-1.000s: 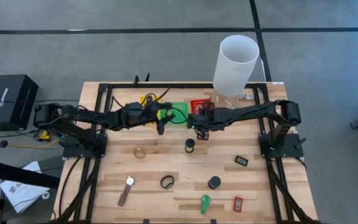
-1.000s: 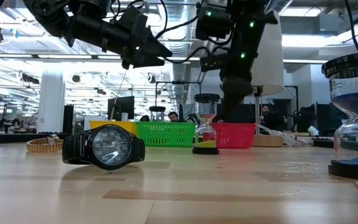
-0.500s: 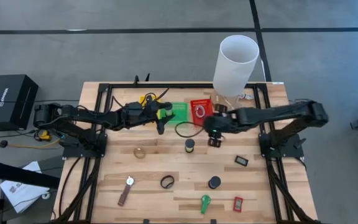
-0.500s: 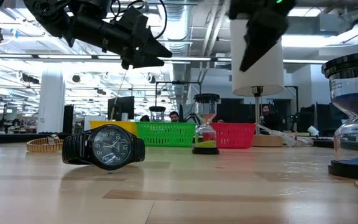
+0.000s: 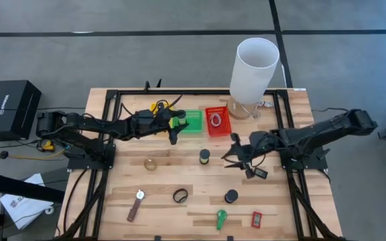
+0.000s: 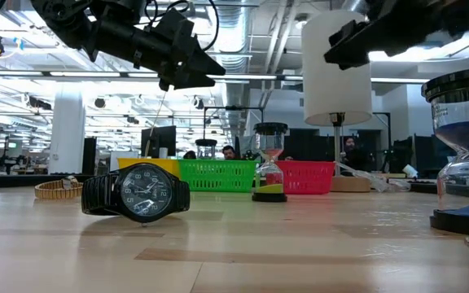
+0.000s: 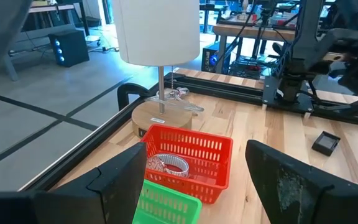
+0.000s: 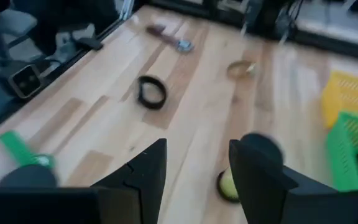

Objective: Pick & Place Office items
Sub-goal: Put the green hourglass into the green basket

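Observation:
My right gripper [image 5: 233, 159] hangs open above the table's right middle, between a small hourglass [image 5: 204, 156] and a black rectangle [image 5: 260, 173]; nothing lies between its fingers [image 8: 194, 180]. My left gripper [image 5: 174, 131] hovers open and unloaded by the green tray's [image 5: 193, 122] left edge, high in the low view [image 6: 195, 72]. On the wood lie a black watch [image 5: 180, 195], a brown-strap watch [image 5: 136, 204], a gold ring [image 5: 151, 163], a dark cylinder [image 5: 231, 196], a green clip [image 5: 221, 218] and a red rectangle [image 5: 256, 219]. A pale ring [image 7: 166, 165] lies in the red tray [image 5: 216, 121].
A yellow tray [image 5: 158, 110] stands beside the green one, partly under my left arm. A tall white cylinder on a wooden foot [image 5: 253, 67] stands at the far right. Black frame rails [image 5: 112, 134] run along the table's left, right and far sides.
My right gripper has drawn back from above the red tray toward the table's right and near edges, rising a little and tipping from pointing down to a steep slant. The red tray now shows uncovered. My left arm has kept still.

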